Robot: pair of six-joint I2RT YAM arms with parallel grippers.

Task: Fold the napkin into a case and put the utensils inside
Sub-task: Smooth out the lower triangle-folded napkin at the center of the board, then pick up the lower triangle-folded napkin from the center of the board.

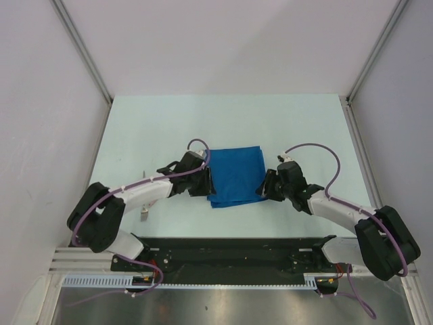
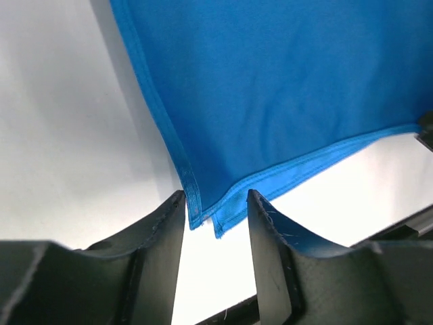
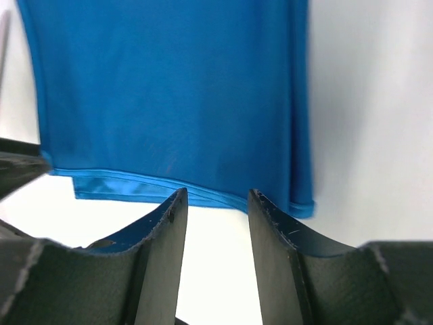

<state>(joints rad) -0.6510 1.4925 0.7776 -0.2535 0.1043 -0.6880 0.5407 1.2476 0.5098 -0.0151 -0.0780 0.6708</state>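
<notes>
Left fingers (image 2: 159, 237) are spread apart, and the near-left corner of the napkin (image 1: 235, 175) pokes into the gap between the tips without being pinched. Right fingers (image 3: 284, 237) are apart too, nothing between them, with the napkin's near hem lying just past the tips. You can see bare white surface through both gaps.

The napkin is folded over, with doubled hems showing along the near edge, and lies flat roughly mid-worktop, right between the two arms. It's blue and a bit rumpled.

The worktop (image 1: 169, 128) is a pale, slightly minty white, matte and plain. There's a small silvery bit (image 1: 144, 212) on it just beside the left arm, too small to tell what it is.

Further out, there's a black base plate (image 1: 230, 249) at the near edge where the arms bolt on, then a white slotted rail (image 1: 203, 284) and a brushed metal sheet (image 1: 223, 308) nearest. Plain white walls (image 1: 223, 40) box it in on the left, far and right sides, with metal posts (image 1: 84, 51) at the far corners.
</notes>
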